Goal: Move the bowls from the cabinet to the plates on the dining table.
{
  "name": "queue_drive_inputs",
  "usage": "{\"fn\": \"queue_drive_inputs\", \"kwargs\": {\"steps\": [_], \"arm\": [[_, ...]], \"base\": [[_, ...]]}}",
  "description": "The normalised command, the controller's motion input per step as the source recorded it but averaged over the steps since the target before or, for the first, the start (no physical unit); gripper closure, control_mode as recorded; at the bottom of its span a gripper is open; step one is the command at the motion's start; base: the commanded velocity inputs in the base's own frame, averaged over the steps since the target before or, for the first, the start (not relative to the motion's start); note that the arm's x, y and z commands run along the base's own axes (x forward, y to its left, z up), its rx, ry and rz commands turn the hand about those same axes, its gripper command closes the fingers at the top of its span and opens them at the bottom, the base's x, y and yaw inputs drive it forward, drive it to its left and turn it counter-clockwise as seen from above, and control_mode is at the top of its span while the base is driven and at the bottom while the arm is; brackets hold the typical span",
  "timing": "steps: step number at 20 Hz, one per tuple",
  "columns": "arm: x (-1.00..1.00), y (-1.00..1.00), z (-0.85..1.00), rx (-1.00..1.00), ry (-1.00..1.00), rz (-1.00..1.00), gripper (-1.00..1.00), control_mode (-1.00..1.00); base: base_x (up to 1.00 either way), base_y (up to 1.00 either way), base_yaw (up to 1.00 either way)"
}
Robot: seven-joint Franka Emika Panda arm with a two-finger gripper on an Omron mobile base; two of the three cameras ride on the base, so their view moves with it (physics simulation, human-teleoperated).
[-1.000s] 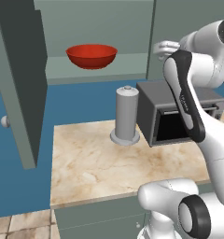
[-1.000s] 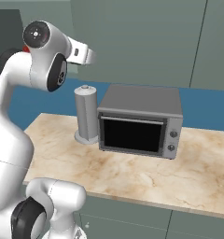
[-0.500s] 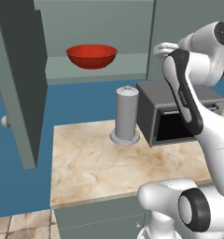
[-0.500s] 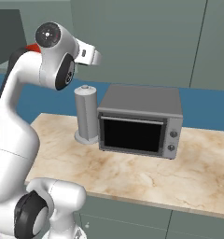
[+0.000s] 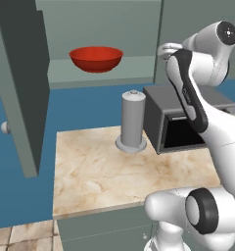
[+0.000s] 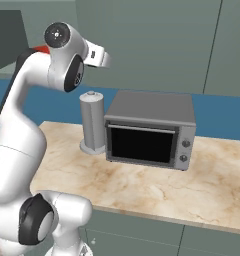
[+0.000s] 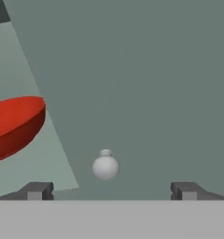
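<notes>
— where's the bowl (image 5: 96,58) from you?

— red one, on the cabinet (image 5: 105,29) shelf, behind the open door. in my hand view it sits off to the left of my gripper (image 7: 111,190), past the edge of the shut door.

— so what's straight ahead?

— that door's knob (image 7: 105,166), centred between my fingertips and a little above them. i'm not touching it.

— your jaws?

— spread wide, holding nothing.

— so the next move?

— i judge it turns on that offset: the bowl lies sideways from my jaws, not ahead. going for it means swinging left, clear of the door edge.
</notes>
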Motion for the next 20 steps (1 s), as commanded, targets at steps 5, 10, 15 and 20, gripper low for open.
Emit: {"fn": "queue_drive_inputs", "kwargs": {"steps": [5,10,15,20], "arm": [[0.24,0.0,-0.09,0.0,0.0,0.0,-1.0,-1.0],[0.18,0.0,-0.1,0.0,0.0,0.0,-1.0,-1.0],[0.15,0.0,-0.03,0.0,0.0,0.0,-1.0,-1.0],[0.12,0.0,-0.02,0.0,0.01,0.0,-1.0,-1.0]], "base": [[0.0,0.0,0.0],[0.0,0.0,0.0],[0.0,0.0,0.0],[0.0,0.0,0.0]]}}
